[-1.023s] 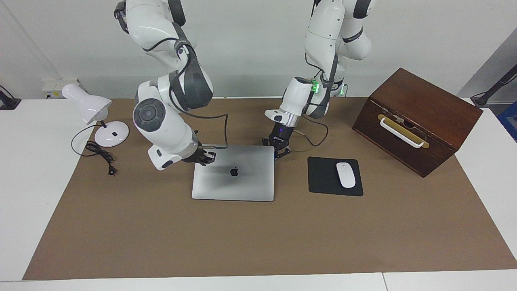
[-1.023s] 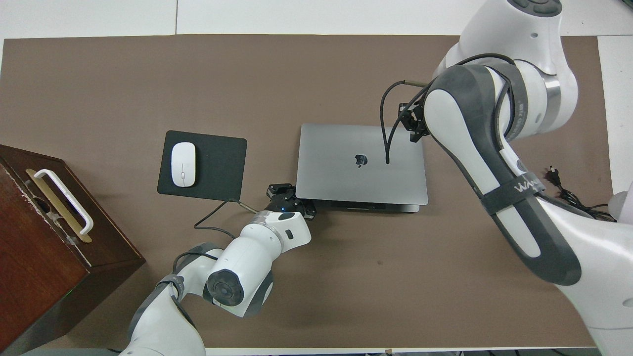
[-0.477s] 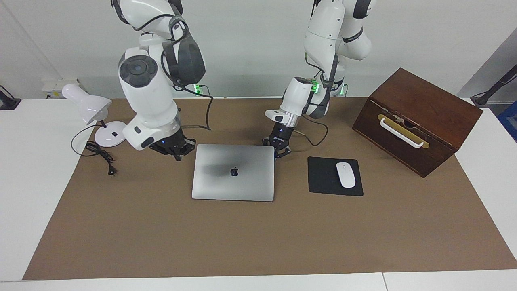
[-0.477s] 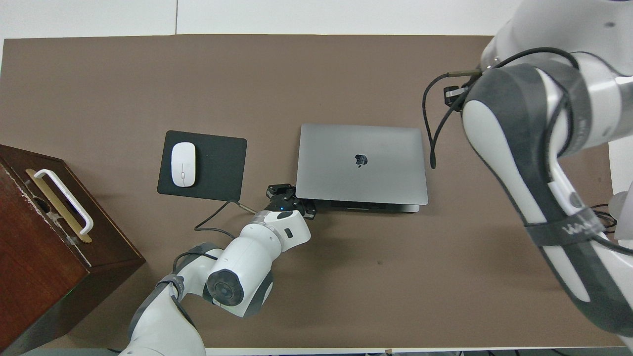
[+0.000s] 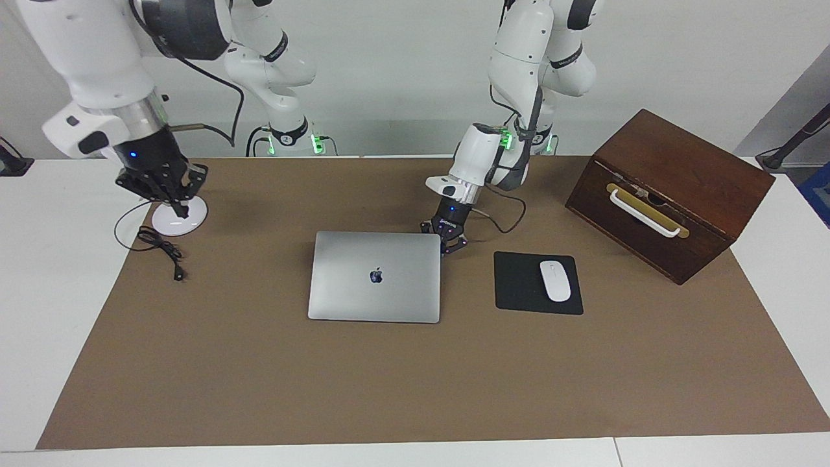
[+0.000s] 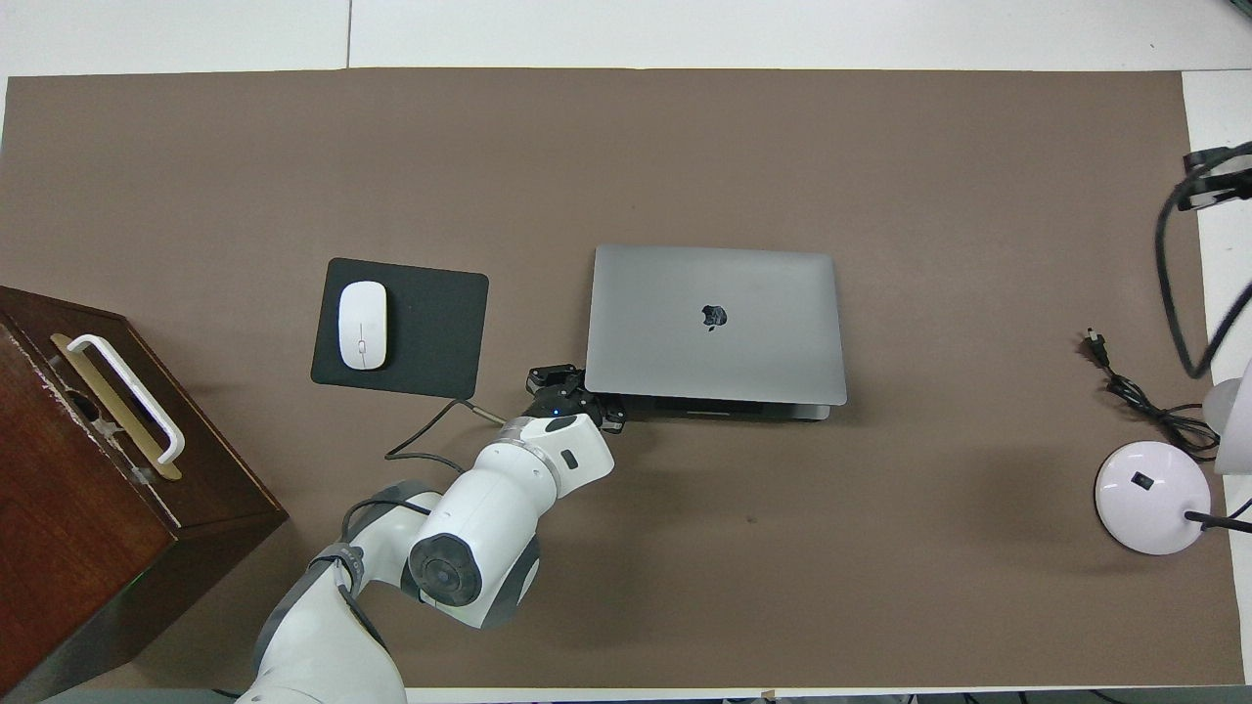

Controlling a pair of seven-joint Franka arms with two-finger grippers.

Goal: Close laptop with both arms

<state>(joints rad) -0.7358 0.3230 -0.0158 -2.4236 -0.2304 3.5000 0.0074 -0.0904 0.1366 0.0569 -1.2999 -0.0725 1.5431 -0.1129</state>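
Observation:
The silver-grey laptop lies mid-table with its lid down low. A thin dark gap shows under the lid along the edge nearer the robots. My left gripper is shut and sits low at the laptop's corner nearer the robots, toward the left arm's end. I cannot tell whether it touches the corner. My right gripper hangs raised farther from the robots than the lamp base, well away from the laptop. Only its edge and cable show in the overhead view.
A black mousepad with a white mouse lies beside the laptop toward the left arm's end. A tilted brown wooden box stands past it. The white lamp's cord trails by its base.
The right arm has lifted off the laptop's lid corner and swung up and away toward its end of the table. The left arm and laptop have not moved.

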